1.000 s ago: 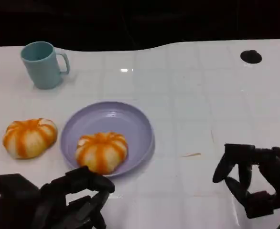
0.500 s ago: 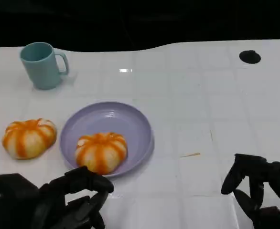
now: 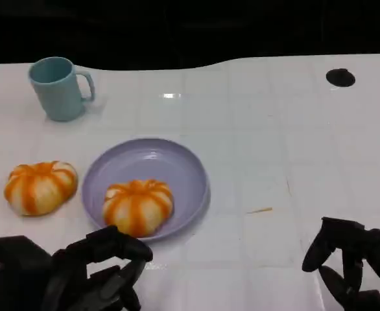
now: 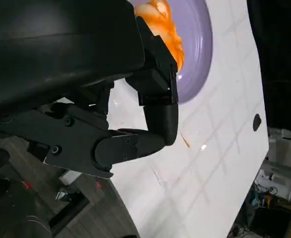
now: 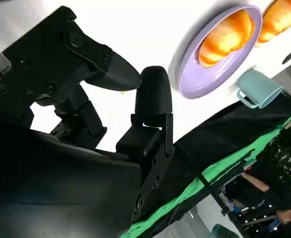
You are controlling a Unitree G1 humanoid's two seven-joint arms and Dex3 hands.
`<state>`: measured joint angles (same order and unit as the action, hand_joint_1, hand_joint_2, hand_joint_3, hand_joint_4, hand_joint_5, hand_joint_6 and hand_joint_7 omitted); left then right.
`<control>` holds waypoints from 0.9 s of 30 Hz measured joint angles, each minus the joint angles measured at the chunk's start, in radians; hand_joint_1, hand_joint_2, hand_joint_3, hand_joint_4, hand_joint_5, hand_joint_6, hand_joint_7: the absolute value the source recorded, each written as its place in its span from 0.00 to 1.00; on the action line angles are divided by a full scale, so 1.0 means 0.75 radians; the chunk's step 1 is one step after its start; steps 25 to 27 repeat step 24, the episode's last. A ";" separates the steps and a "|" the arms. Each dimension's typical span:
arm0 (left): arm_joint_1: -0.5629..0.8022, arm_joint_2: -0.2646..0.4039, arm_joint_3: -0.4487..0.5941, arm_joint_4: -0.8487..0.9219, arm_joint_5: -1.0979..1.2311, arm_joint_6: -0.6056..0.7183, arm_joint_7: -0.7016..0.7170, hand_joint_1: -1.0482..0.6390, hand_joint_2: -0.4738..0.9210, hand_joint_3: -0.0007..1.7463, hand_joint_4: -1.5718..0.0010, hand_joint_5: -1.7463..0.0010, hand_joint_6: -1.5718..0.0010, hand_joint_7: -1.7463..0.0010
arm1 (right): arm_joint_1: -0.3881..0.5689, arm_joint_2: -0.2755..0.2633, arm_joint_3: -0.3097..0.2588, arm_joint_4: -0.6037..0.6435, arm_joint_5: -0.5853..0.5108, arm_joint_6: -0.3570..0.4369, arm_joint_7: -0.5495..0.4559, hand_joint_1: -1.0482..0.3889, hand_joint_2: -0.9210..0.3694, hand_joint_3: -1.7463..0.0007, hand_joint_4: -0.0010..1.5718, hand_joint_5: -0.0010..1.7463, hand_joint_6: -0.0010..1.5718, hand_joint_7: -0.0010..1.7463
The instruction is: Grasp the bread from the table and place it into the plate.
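An orange-striped bread (image 3: 137,206) (image 4: 164,27) (image 5: 225,37) lies in the front part of the lavender plate (image 3: 157,162) (image 4: 197,54) (image 5: 197,82). A second striped bread (image 3: 40,186) (image 5: 280,17) sits on the white table to the plate's left. My left hand (image 3: 67,275) (image 4: 125,119) hovers just in front of the plate, fingers closed and holding nothing. My right hand (image 3: 355,262) (image 5: 115,94) hangs low near the table's front right edge, fingers closed, with nothing in it.
A teal mug (image 3: 59,87) (image 5: 257,89) stands at the back left. A black round spot (image 3: 340,78) marks the table at the back right. A small sliver (image 3: 259,210) lies right of the plate. People (image 5: 264,193) stand beyond a green-edged cloth.
My right hand has drawn back toward the front right corner and sunk lower in the picture. The left hand, both breads and the plate stay where they were.
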<state>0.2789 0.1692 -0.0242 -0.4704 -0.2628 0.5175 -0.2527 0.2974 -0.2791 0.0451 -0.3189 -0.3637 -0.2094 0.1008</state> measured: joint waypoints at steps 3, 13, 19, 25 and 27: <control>0.000 0.004 0.000 0.000 0.004 -0.003 0.000 0.42 1.00 0.28 0.59 0.00 0.61 0.26 | -0.001 0.000 0.000 0.005 -0.006 -0.002 -0.006 0.65 0.40 0.34 0.61 1.00 0.53 0.80; 0.003 0.013 -0.001 0.029 0.007 -0.059 -0.018 0.42 1.00 0.27 0.58 0.00 0.60 0.25 | -0.013 0.002 0.012 0.057 -0.029 -0.010 -0.024 0.67 0.41 0.34 0.62 1.00 0.54 0.78; 0.003 0.010 0.004 0.032 -0.001 -0.056 -0.019 0.43 1.00 0.28 0.58 0.00 0.60 0.25 | -0.014 0.006 0.021 0.076 -0.032 -0.017 -0.034 0.68 0.42 0.34 0.62 1.00 0.54 0.77; 0.003 0.010 0.004 0.032 0.003 -0.056 -0.019 0.43 0.99 0.28 0.59 0.00 0.60 0.26 | -0.018 0.006 0.032 0.080 -0.031 -0.018 -0.038 0.68 0.42 0.34 0.62 1.00 0.55 0.77; 0.003 0.010 0.004 0.032 0.003 -0.056 -0.019 0.43 0.99 0.28 0.59 0.00 0.60 0.26 | -0.018 0.006 0.032 0.080 -0.031 -0.018 -0.038 0.68 0.42 0.34 0.62 1.00 0.55 0.77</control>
